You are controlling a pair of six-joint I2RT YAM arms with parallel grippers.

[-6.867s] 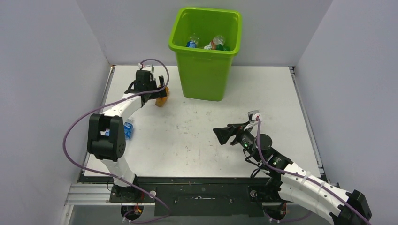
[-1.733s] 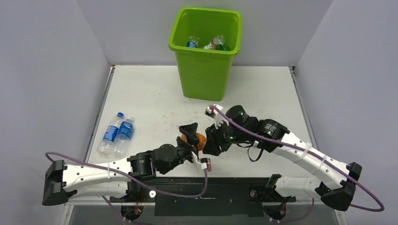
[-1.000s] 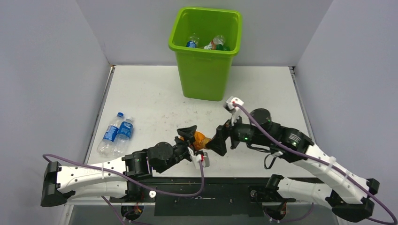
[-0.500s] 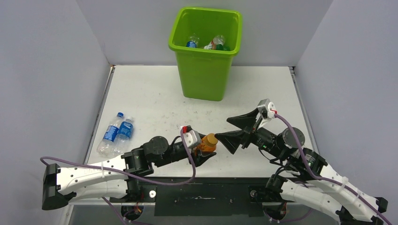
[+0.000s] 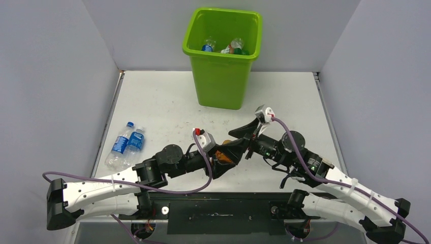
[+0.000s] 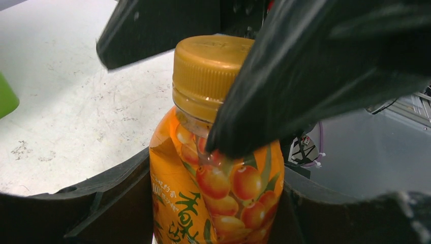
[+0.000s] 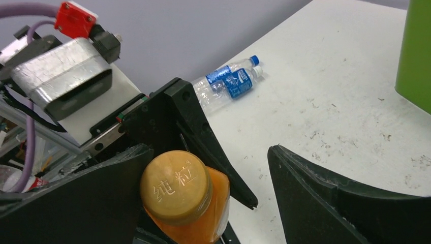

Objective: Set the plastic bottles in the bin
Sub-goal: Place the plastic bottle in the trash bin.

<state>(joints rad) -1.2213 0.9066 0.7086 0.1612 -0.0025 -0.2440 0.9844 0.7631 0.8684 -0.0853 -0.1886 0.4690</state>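
My left gripper [image 5: 221, 160] is shut on an orange bottle [image 5: 224, 155] with an orange cap, held well above the table's near middle. In the left wrist view the bottle [image 6: 218, 193] stands upright between my fingers [image 6: 101, 208]. My right gripper [image 5: 235, 144] is open and straddles the bottle's top. In the right wrist view the cap [image 7: 175, 188] lies against one finger [image 7: 76, 203], with a wide gap to the other [image 7: 345, 198]. The lime-green bin [image 5: 222, 76] stands at the back and holds several bottles [image 5: 231, 47].
Two clear bottles with blue labels [image 5: 124, 145] lie side by side near the table's left edge; they also show in the right wrist view [image 7: 228, 84]. A corner of the bin [image 7: 419, 51] is at that view's right edge. Grey walls close in three sides.
The right gripper has risen so that its open fingers now flank the orange bottle's cap. The left gripper now holds the bottle, raised and turned a good way.
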